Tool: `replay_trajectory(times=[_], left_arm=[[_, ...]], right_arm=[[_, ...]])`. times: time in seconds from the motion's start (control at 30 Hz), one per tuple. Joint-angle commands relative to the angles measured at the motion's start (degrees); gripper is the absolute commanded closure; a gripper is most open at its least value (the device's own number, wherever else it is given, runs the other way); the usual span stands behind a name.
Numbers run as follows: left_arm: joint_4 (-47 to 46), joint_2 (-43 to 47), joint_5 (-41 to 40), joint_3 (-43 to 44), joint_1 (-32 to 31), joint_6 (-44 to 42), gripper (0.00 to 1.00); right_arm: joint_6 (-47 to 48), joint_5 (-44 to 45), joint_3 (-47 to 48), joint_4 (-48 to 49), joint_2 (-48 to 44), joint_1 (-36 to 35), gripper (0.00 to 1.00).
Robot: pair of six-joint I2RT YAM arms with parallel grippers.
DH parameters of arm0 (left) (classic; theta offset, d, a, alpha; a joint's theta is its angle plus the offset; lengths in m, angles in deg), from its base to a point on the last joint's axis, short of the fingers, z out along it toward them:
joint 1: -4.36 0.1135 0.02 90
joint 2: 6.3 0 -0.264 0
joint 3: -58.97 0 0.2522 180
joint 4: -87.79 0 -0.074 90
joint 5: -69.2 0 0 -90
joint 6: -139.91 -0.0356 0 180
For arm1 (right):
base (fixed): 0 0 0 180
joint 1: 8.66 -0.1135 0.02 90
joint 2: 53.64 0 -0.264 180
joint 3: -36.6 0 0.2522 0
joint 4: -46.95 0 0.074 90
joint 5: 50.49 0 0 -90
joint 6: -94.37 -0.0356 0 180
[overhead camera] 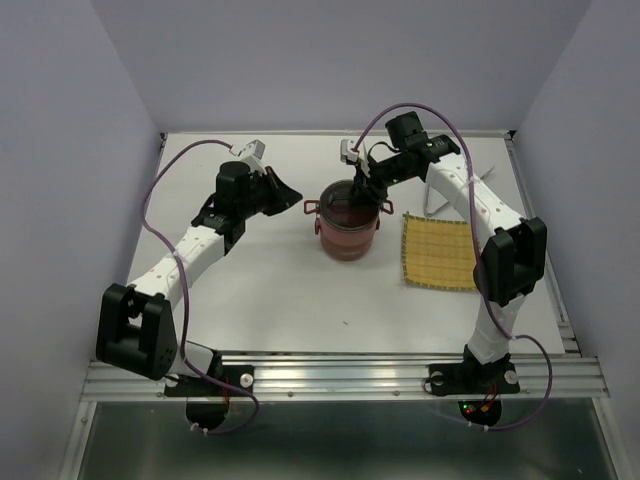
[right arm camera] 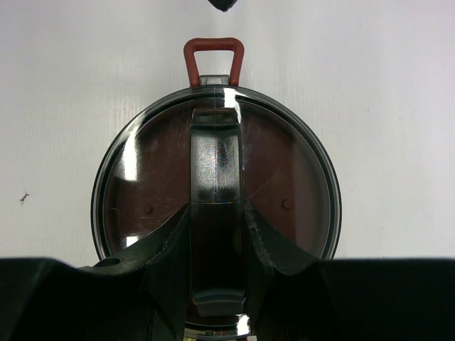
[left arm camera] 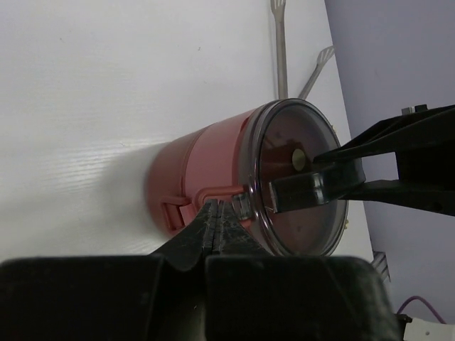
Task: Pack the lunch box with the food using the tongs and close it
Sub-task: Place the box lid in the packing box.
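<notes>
The dark-red lunch box (overhead camera: pixel 345 235) stands mid-table with its smoky clear lid (right arm camera: pixel 142 177) on. My right gripper (overhead camera: pixel 362 192) hangs over it, shut on the lid's centre handle bar (right arm camera: pixel 215 163), one finger on each side (right arm camera: pixel 217 207). My left gripper (overhead camera: pixel 292 193) is shut and holds nothing. Its tips (left arm camera: pixel 218 206) hang in the air just short of the box's red side handle (right arm camera: pixel 213 57). The silver tongs (left arm camera: pixel 281 50) (overhead camera: pixel 430 205) lie on the table beyond the box, partly behind my right arm. No food shows in any view.
A yellow woven mat (overhead camera: pixel 440 252) lies flat to the right of the box, beside my right arm. Grey walls close in the table at the back and on both sides.
</notes>
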Motion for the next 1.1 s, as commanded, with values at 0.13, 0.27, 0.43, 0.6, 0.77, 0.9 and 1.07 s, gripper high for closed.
replay_trajectory(times=[0.13, 0.27, 0.43, 0.6, 0.77, 0.9, 1.07], left_arm=[[-4.8, -3.4, 1.4, 2.4, -3.1, 2.1, 1.0], [-8.1, -6.9, 1.6, 0.8, -5.7, 4.0, 1.0], [-11.7, -10.4, 1.9, 0.2, -8.5, 6.6, 1.0], [-9.7, -6.8, -1.4, 0.0, -8.2, 5.4, 1.0], [-4.9, -1.0, -6.5, -0.3, -7.2, 3.4, 1.0], [-1.6, 2.8, -6.3, 0.1, -5.6, 1.1, 1.0], [1.0, 4.8, -5.3, 1.0, -4.0, -1.5, 1.0]], right_arm=[[-1.5, 3.7, -3.3, -3.9, 2.8, -0.2, 0.99], [-1.7, 3.7, -3.4, -3.4, 2.7, -0.2, 0.99], [-1.9, 3.5, -3.4, -3.3, 2.7, -0.2, 0.99], [-2.0, 2.9, -3.9, -2.7, 1.9, -0.2, 0.99], [-2.0, 2.8, -4.1, -2.6, 1.6, -0.2, 0.99], [-0.5, 1.7, -4.8, -3.6, 0.1, -0.2, 0.99], [-1.7, -0.5, -6.4, -2.6, -2.7, -0.2, 0.86]])
